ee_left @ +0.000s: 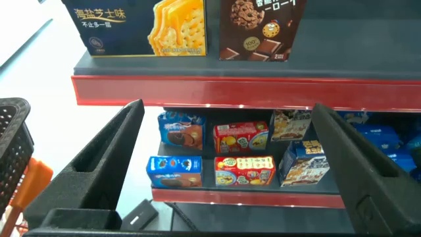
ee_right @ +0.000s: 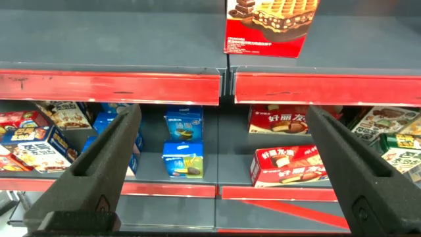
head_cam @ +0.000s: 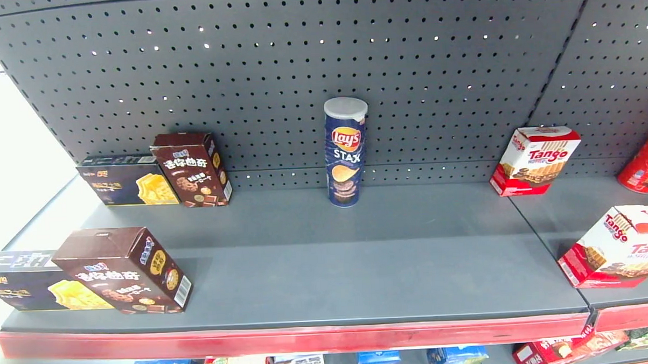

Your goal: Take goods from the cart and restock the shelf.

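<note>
Grey shelf point(head_cam: 327, 268): chip can point(head_cam: 346, 151) upright at back, front free for stock; left gripper point(ee_left: 227, 108), right gripper point(ee_right: 222, 110) released, empty.

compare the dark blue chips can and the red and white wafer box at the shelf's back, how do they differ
Shape: the dark blue chips can is a tall cylinder with a grey lid; the red and white wafer box is a shorter rectangular carton.
Place: the can stands alone mid-shelf; the box sits far to its right, by the seam to the next section.
Both stand at the back of the grey shelf.
</note>
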{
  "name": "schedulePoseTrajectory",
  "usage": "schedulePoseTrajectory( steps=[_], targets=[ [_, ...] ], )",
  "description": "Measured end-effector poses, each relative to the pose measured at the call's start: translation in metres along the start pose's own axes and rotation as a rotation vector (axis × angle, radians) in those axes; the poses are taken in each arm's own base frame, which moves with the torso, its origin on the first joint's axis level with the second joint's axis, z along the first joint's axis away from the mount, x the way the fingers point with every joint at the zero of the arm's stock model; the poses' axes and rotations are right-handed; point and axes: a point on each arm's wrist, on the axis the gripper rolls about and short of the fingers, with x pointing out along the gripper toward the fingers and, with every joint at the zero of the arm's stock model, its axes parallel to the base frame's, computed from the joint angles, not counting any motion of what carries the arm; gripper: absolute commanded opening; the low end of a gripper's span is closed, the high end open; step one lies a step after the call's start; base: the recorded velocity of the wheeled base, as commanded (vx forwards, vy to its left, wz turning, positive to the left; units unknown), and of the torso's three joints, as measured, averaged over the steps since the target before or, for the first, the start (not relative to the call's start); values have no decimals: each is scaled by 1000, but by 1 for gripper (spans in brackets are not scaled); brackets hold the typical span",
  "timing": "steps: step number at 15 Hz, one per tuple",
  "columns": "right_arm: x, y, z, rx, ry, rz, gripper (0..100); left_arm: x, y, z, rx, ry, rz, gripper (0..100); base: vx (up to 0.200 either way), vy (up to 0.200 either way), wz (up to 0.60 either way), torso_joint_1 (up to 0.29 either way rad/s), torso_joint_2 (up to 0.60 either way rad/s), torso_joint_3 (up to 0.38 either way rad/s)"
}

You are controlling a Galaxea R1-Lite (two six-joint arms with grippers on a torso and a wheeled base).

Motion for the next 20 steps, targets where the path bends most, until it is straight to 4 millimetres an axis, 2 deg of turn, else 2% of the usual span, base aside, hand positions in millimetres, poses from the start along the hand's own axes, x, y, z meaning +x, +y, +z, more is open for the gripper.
schedulePoseTrajectory(
  steps=[12, 20],
  targets=[
    [0, 0, 0, -1, 2, -2, 100, 0, 0, 0, 0, 1, -1, 100, 0, 0, 600, 4, 0, 1],
    [0, 0, -1, 2, 2, -3, 100, 0, 0, 0, 2, 3, -6, 100, 0, 0, 0, 0, 0, 0]
  ],
)
